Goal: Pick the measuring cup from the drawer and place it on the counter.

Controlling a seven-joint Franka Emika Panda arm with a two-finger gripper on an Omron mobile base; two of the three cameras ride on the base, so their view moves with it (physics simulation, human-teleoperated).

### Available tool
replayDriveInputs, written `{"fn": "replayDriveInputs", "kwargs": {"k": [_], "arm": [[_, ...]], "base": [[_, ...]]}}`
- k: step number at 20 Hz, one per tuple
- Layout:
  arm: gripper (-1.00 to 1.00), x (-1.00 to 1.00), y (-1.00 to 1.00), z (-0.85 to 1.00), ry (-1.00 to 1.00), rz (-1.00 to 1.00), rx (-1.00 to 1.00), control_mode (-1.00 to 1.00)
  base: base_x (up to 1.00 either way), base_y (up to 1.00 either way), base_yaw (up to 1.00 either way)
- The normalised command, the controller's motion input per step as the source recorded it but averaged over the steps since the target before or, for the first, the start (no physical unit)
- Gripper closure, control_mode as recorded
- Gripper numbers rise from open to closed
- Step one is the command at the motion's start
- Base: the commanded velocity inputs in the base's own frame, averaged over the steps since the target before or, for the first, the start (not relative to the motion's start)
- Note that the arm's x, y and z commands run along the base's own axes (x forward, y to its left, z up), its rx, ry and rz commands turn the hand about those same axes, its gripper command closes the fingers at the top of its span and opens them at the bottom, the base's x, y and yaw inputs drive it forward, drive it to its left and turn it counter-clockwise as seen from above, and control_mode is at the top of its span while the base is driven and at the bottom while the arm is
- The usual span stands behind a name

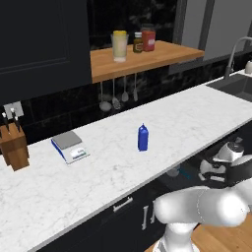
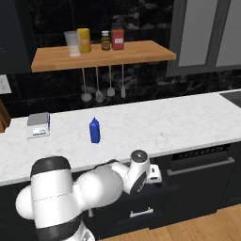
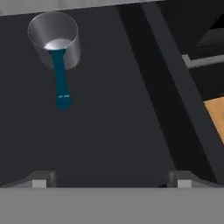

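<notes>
Gripper [image 3: 111,179] spread wide, holding nothing, above the open drawer [image 3: 113,113]. Measuring cup [image 3: 54,41] lies on the drawer floor at its far left, teal handle pointing near. Shift left, descend, pinch the rim squarely.

Before me the counter [image 1: 197,115] carries a blue bottle [image 1: 142,137], a kitchen scale [image 1: 70,146] and a knife block [image 1: 13,146], while my open drawer [image 3: 131,109] holds the measuring cup [image 3: 56,43].
</notes>
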Motion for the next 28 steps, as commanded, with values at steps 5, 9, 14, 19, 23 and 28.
{"fn": "replayDriveInputs", "kwargs": {"k": [5,9,14,19,23,28], "arm": [[-1.00,0.09,-0.48,-0.77,0.49,0.19,-0.12,-1.00],[-1.00,-0.80,-0.96,-1.00,0.37,0.04,-0.03,-1.00],[-1.00,-1.00,-1.00,-0.52,0.15,0.00,0.10,-1.00],[-1.00,-0.60,-0.83,0.30,-0.02,-0.01,0.24,-1.00],[-1.00,0.31,-0.01,0.45,-0.26,0.01,0.12,-1.00],[-1.00,0.70,0.16,0.76,-0.29,-0.01,0.15,-1.00]], "base": [[0.00,0.00,0.00],[0.00,0.00,0.00],[0.00,0.00,0.00],[0.00,0.00,0.00],[0.00,0.00,0.00],[0.00,0.00,0.00]]}}
